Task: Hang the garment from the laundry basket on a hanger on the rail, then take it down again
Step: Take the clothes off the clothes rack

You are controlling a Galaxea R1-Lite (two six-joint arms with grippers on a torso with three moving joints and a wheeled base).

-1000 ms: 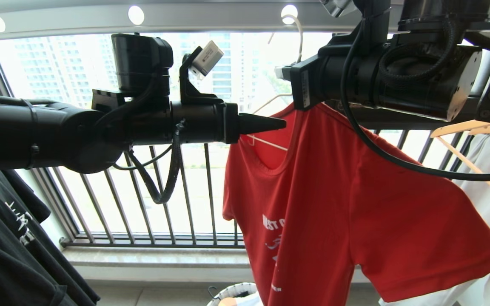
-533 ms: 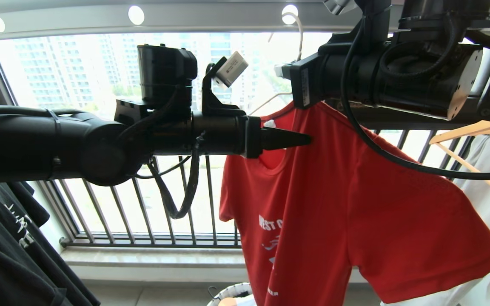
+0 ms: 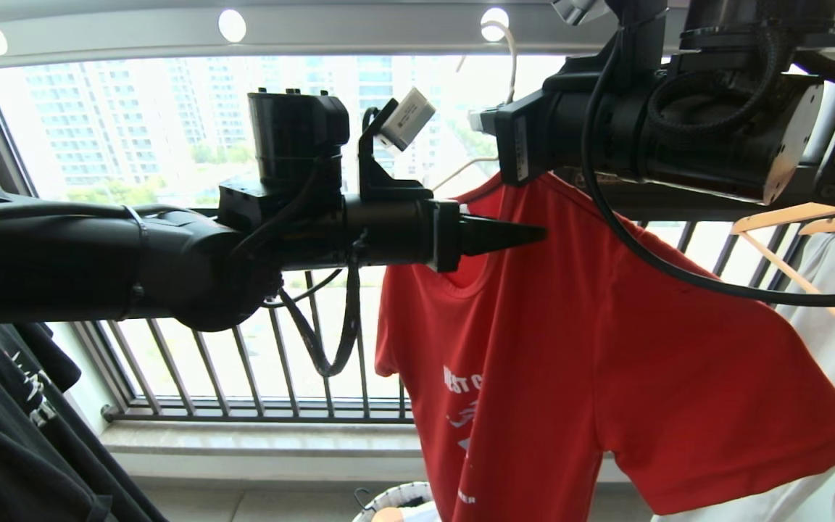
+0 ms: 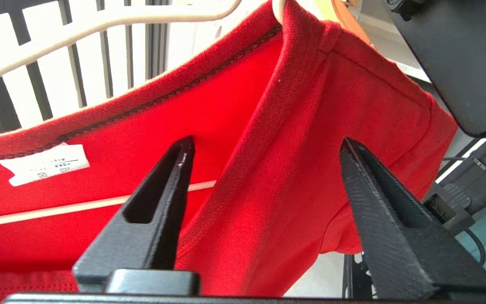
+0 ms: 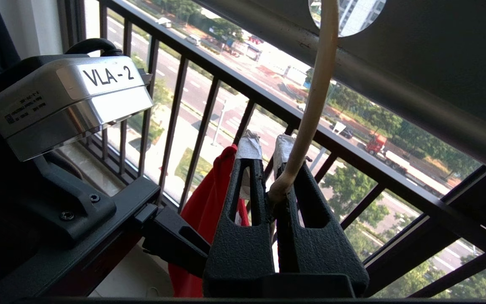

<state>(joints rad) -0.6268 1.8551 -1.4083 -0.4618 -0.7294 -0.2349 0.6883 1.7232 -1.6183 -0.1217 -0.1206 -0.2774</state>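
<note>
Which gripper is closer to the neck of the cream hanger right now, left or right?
Right. The right gripper is shut on the hanger at its neck, below the rail. The left gripper is open, lower down, straddling the red T-shirt collar.

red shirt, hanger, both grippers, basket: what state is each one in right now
red T-shirt: on the hanger, one shoulder slipped off
hanger: hooked in a rail hole
left gripper: open, straddling the collar
right gripper: shut on the hanger's neck
laundry basket: on the floor below
</note>
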